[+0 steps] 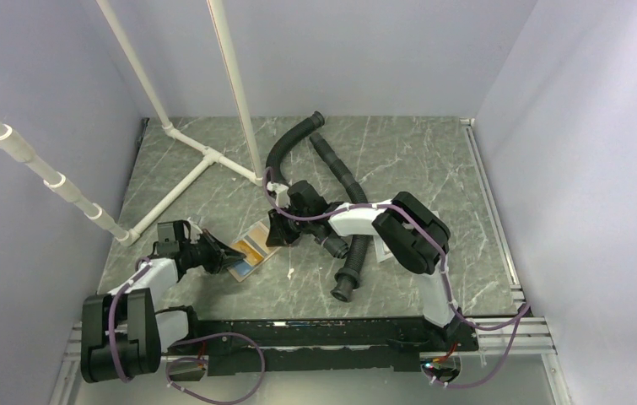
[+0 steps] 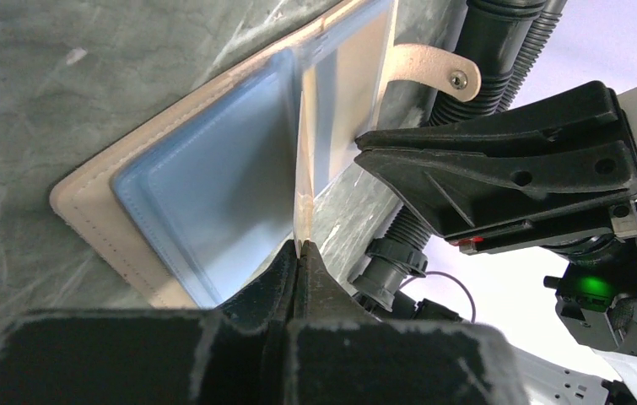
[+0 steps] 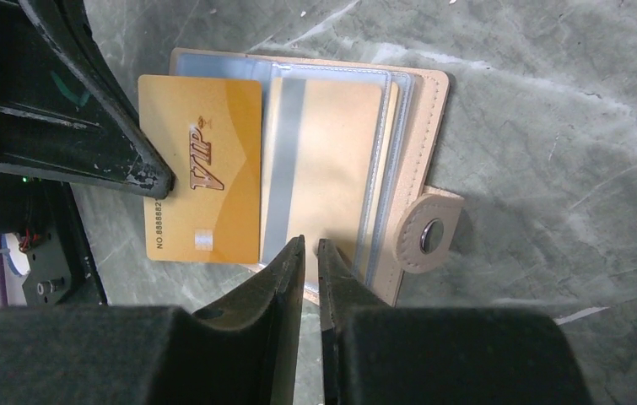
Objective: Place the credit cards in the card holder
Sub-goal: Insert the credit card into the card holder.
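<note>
Left gripper (image 2: 299,251) is clamped on the left edge of the gold VIP card (image 3: 205,160). I see that card held tilted over the left half of the open card holder (image 3: 423,126), its right edge at the clear sleeve. A second card (image 3: 323,169) sits stripe-up inside the sleeve. Right gripper (image 3: 310,249) is almost closed, with its tips at the holder's near edge. I can't tell if it pinches anything. Black corrugated hose (image 1: 353,253) lies just right of it.

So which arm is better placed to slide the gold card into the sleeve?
Left. The left hand pinches the gold card, lined up with the card holder sleeve; the right hand seems clamped on the holder's edge.
</note>
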Controlling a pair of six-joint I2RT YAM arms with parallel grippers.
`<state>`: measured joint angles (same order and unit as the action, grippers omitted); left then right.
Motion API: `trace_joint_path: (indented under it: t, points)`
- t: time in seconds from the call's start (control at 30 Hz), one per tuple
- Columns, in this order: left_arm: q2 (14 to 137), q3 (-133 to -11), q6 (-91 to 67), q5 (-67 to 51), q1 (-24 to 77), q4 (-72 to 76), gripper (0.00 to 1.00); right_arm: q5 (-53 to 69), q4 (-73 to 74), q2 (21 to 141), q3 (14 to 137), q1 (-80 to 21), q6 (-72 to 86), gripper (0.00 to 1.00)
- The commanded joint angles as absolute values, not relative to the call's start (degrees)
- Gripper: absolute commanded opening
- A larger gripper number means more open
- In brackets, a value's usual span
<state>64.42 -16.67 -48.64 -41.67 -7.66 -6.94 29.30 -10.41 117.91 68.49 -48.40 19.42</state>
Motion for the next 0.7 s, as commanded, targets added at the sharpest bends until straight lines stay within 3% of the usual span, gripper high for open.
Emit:
trace_joint_path:
  t: [0.0,0.67]
  points:
    - [66.2,-15.8,-47.1,-44.9,-8.6,-2.5,0.00,28.6,-9.9,119.7,69.8,-48.2,17.6,0.14]
    - [75.5,-17.7,-44.0,-45.3,-9.0,-2.5,0.00,29.4,-9.0,120.9,70.7,-48.1,17.1,0.11]
